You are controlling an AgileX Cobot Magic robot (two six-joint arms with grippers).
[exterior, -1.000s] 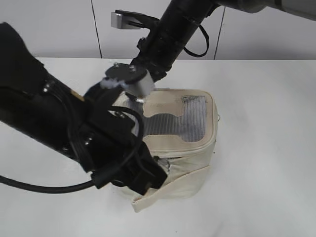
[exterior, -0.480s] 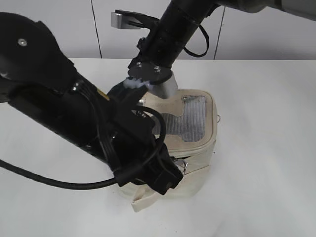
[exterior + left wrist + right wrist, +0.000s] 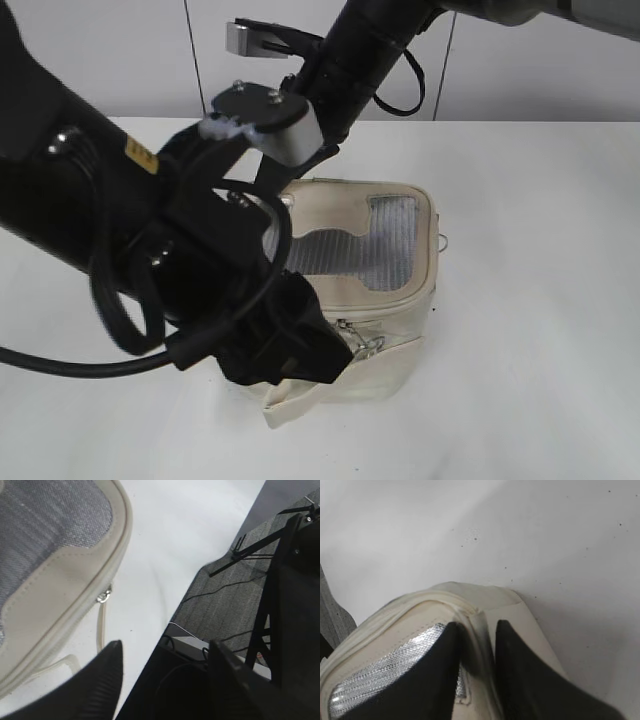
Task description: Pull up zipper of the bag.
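The small boxy cream faux-leather bag (image 3: 375, 270) stands mid-desk (image 3: 540, 300). The right claw (image 3: 475, 675) pinches its far rim narrowly; the left claw (image 3: 165, 672) at its near-left side is wide, holding nothing.

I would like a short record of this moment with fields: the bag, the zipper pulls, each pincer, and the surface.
bag: small cream bag with grey mesh top, standing on the table
zipper: one silver ring pull at the near rim, another at the right edge
left pincer: fingers apart, holding nothing, beside the bag near the table edge
right pincer: fingers close together on the bag's rim at the far end; whether it grips is unclear
surface: white table
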